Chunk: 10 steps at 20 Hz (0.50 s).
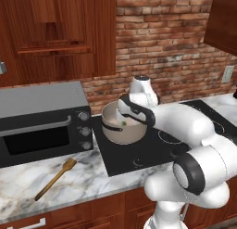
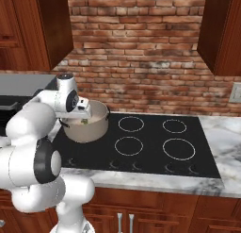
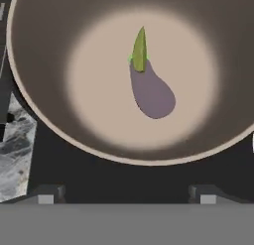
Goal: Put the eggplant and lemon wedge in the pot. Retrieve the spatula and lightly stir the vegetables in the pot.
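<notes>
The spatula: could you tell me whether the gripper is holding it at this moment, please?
No. The spatula lies on the marble counter in front of the microwave, far from the gripper, which hangs open over the pot.

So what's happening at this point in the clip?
The robot arm is poised over the pot on the stovetop, its gripper open and empty above the pot's mouth. Looking down from the hand, the eggplant lies on the pot's floor with the lemon wedge at its stem end. The spatula lies untouched on the marble counter in front of the toaster oven, so the stirring has yet to begin.
</notes>
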{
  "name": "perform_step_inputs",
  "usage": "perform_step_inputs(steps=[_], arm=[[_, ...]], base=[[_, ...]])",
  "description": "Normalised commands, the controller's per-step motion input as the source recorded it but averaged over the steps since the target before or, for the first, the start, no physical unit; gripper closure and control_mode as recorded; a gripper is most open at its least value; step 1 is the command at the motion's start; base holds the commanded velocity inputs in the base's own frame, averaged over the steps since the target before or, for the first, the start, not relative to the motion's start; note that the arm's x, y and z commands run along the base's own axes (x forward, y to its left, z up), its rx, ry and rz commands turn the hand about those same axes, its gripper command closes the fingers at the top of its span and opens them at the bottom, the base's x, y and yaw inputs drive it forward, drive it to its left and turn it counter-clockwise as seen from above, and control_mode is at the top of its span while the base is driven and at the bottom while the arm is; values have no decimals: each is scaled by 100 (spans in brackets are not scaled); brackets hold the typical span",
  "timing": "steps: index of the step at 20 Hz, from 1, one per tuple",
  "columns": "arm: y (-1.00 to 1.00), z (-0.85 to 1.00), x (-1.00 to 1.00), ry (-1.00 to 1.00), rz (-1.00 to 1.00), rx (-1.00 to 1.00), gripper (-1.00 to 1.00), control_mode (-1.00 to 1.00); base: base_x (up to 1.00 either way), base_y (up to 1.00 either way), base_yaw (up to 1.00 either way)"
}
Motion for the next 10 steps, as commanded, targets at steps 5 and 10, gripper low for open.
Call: perform_step_inputs(steps=[5, 10], arm=[[-12, 29, -82, -13, 0, 7, -100, -100], [0, 32, -31, 5, 0, 0, -100, -100]], base=[[0, 0, 0], [0, 0, 0]])
